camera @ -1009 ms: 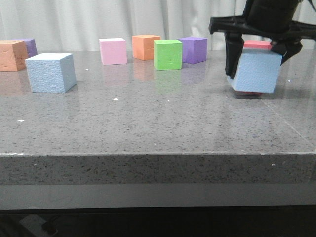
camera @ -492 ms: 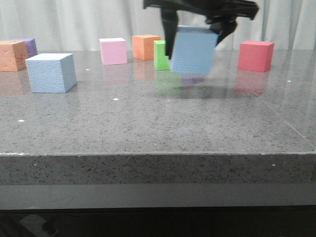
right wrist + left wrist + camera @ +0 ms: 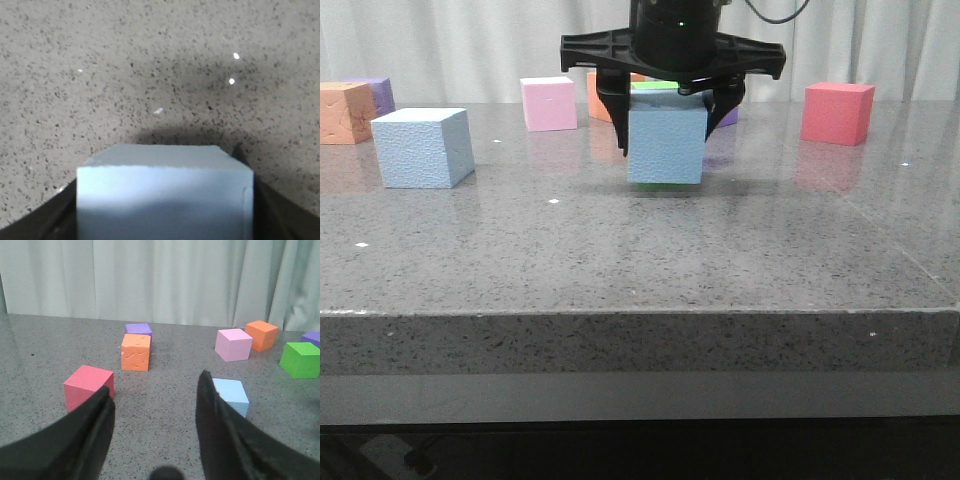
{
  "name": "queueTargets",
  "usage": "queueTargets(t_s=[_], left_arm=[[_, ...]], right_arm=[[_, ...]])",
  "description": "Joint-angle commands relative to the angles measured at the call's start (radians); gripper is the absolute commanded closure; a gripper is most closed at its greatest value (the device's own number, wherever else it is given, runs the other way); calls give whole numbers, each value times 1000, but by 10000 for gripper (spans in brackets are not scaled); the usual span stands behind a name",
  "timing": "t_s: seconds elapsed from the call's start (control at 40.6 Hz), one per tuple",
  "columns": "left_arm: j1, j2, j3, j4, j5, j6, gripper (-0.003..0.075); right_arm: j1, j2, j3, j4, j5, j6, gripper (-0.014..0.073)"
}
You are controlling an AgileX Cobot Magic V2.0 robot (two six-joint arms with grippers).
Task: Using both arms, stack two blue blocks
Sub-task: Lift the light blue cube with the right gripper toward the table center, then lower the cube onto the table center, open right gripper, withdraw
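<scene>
My right gripper (image 3: 670, 138) is shut on a pale blue block (image 3: 665, 152), holding it upright and low over the middle of the table. In the right wrist view that block (image 3: 165, 192) fills the space between the dark fingers (image 3: 64, 216). Whether it touches the tabletop I cannot tell. The other blue block (image 3: 423, 148) stands alone on the table at the left. It also shows in the left wrist view as a blue block (image 3: 231, 395) just beyond one finger. My left gripper (image 3: 154, 383) is open and holds nothing.
Along the back stand a pink cube (image 3: 549, 103), an orange cube (image 3: 344, 112), a purple cube (image 3: 380, 93) and a red cube (image 3: 837, 113). A green cube (image 3: 655, 86) sits partly hidden behind the held block. The left wrist view shows a red cube (image 3: 88, 388) and an orange cube (image 3: 136, 352).
The right gripper has carried the blue block leftward from the right side near the red cube to the table's middle, and lowered it in the last half second.
</scene>
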State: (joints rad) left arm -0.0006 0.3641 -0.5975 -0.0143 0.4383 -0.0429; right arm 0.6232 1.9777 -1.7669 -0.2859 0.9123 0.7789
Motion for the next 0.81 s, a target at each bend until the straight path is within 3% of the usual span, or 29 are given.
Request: queueTargets(t_s=[0.0, 0.221, 0.615, 0.689, 0.787], left_arm=[[-7, 17, -33, 0, -89, -5, 357], [-7, 17, -33, 0, -89, -5, 357], [-7, 17, -33, 0, -89, -5, 357], [-7, 17, -33, 0, -89, -5, 357], [-7, 17, -33, 0, -89, -5, 357]], right_arm=[[-2, -56, -34, -45, -68, -3, 107], [-2, -56, -34, -59, -68, -13, -15], [-2, -109, -35, -57, -52, -18, -25], [-3, -162, -35, -51, -25, -71, -25], [-20, -228, -34, -6, 28, -244, -22]])
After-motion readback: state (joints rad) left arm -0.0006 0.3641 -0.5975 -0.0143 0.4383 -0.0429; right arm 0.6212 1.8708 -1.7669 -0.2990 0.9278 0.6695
